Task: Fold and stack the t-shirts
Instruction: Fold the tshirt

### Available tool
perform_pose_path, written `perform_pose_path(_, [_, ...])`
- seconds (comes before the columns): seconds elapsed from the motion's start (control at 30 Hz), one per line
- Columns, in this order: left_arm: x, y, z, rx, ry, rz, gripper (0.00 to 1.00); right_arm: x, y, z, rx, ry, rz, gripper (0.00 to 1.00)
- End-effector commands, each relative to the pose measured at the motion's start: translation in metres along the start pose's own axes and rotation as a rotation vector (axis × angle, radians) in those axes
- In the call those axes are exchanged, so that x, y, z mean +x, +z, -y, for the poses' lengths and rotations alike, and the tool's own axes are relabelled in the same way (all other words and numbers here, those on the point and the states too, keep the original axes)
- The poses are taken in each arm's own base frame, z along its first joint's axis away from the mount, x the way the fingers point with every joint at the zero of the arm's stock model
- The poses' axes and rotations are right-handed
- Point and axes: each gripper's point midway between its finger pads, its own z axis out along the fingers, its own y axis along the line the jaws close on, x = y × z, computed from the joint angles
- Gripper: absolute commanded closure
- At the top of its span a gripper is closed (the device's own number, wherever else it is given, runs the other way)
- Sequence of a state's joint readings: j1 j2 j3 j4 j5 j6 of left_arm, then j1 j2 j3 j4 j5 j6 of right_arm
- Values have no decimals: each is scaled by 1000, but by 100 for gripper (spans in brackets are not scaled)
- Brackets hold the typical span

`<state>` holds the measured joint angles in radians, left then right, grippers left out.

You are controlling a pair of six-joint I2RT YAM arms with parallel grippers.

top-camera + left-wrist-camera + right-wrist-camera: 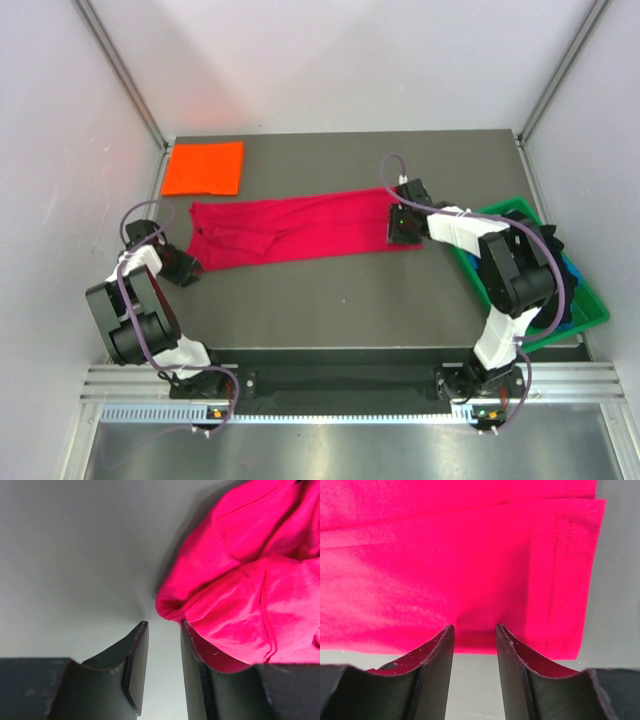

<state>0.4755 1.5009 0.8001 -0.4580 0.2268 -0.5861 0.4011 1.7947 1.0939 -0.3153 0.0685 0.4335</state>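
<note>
Crimson t-shirt [300, 232] lies stretched along desk [350, 300], apparently for folding. Left tool [162, 625] parted, empty, beside bunched end. Right tool [474, 627] parted at opposite edge, nothing held.

Black fingers [135, 665], purple cables [386, 170]

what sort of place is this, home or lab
Probably a robot lab test cell: white panel walls box in a dark table, left arm and right arm bolted at its edge, red t-shirt laid out.
</note>
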Motion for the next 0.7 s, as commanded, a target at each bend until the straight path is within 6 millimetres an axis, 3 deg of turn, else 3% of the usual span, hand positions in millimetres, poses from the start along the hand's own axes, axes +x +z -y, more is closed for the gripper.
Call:
perform_pose_path(0.0, [-15, -4, 18, 85, -7, 83, 62, 2, -2, 12, 9, 7, 2, 60])
perform_pose_path(0.27, [-16, 13, -1, 6, -17, 86, 66, 0, -3, 15, 10, 13, 3, 60])
perform_pose_path(0.53, [-32, 7, -12, -85, 7, 138, 71, 8, 2, 31, 37, 42, -22, 60])
perform_pose_path(0.67, [-36, 5, -8, -69, 33, 156, 78, 7, 0, 33, 41, 40, -14, 60])
